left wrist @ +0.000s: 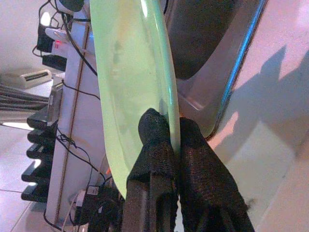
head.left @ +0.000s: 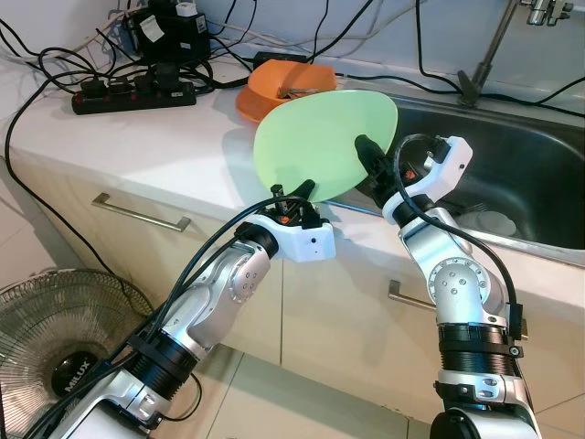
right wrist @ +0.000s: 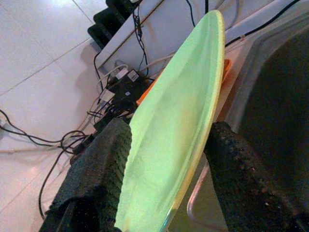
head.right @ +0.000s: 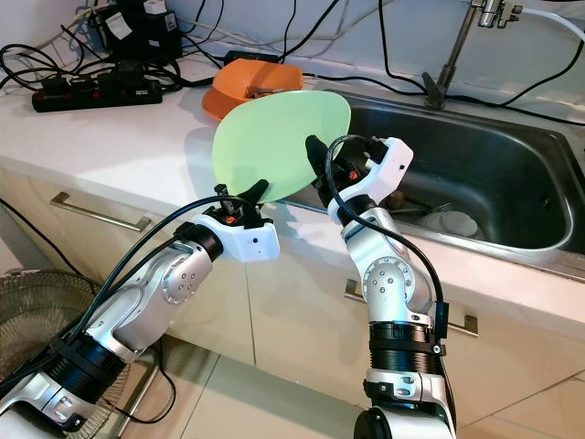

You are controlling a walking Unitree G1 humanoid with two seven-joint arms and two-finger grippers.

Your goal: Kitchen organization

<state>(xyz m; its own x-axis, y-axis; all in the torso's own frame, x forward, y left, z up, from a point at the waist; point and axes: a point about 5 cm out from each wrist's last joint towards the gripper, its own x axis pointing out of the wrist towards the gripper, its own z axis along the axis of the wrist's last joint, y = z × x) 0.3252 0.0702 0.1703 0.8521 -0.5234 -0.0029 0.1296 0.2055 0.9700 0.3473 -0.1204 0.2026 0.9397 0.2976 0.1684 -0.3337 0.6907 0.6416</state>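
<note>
A pale green plate (head.left: 324, 142) is held up on edge above the counter's front, just left of the sink (head.left: 539, 146). My left gripper (head.left: 294, 192) is shut on its lower rim; the left wrist view shows both fingers (left wrist: 154, 140) pinching the plate (left wrist: 130, 72). My right gripper (head.left: 368, 149) stands open at the plate's right edge, one finger on each side. In the right wrist view the plate (right wrist: 178, 121) passes between the spread fingers (right wrist: 104, 164), with a gap to the finger on the sink side.
An orange bowl (head.left: 283, 82) sits on the counter behind the plate. A black power strip (head.left: 132, 94) with tangled cables lies at the back left. A white dish (head.left: 494, 222) lies in the sink under the tap (head.left: 494, 46). A fan (head.left: 64, 338) stands on the floor.
</note>
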